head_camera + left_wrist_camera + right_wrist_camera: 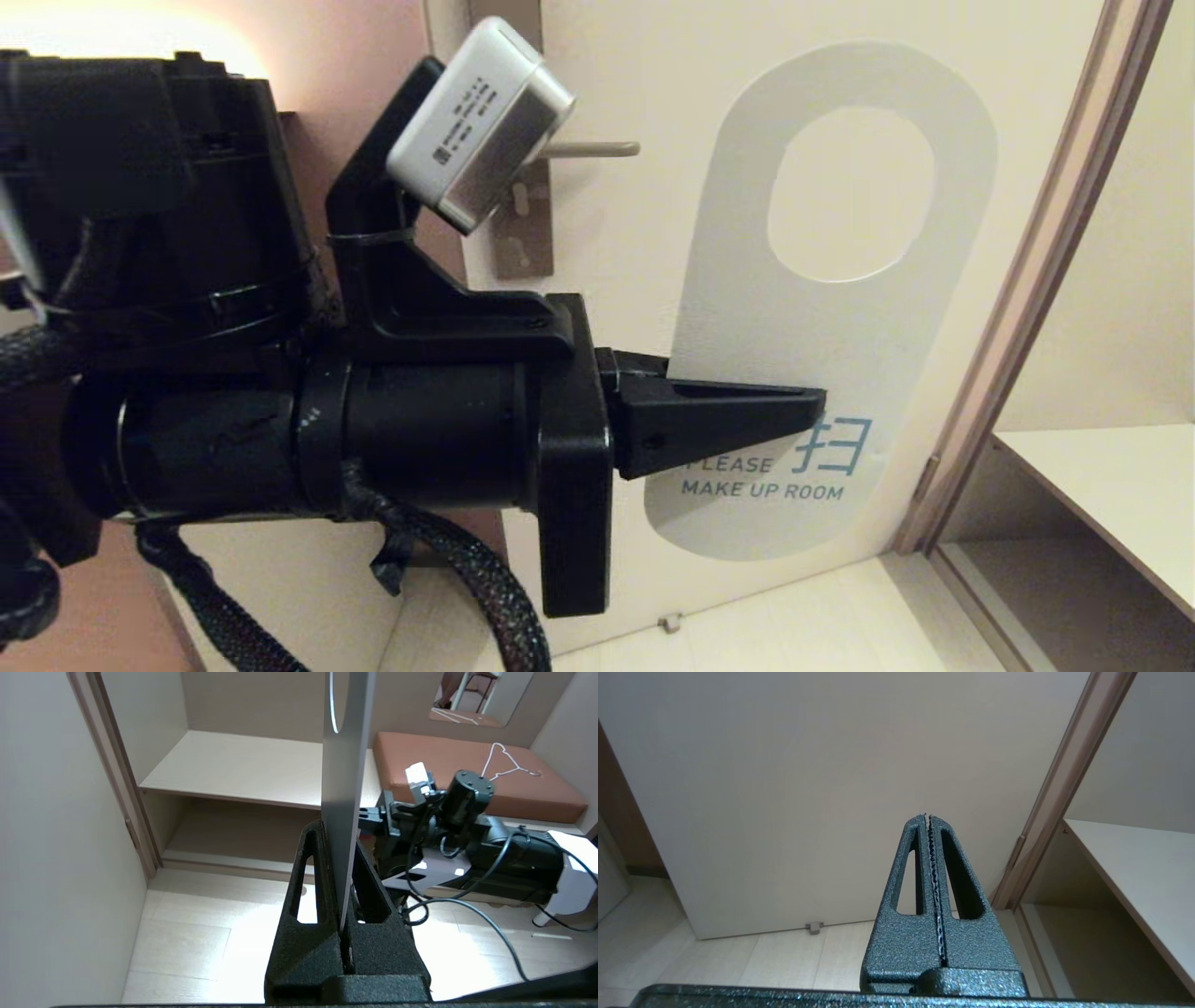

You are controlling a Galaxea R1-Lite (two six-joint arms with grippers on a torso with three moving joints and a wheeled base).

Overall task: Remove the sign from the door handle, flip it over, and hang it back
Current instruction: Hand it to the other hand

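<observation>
The grey door sign (803,317) reads "PLEASE MAKE UP ROOM" and has a large oval hole near its top. It is off the door handle (597,147) and hangs upright in the air, right of and below the handle. My left gripper (814,407) is shut on the sign's lower part, just above the printed text. In the left wrist view the sign (345,765) stands edge-on between the fingers (306,868). My right gripper (927,816) is shut and empty, low down and pointing at the door; it does not show in the head view.
The cream door (635,75) fills the background, with a lock plate (525,233) under the handle. The door frame (1027,280) runs up the right side. A closet shelf (1102,485) lies to the right. A small door stop (667,623) sits on the floor.
</observation>
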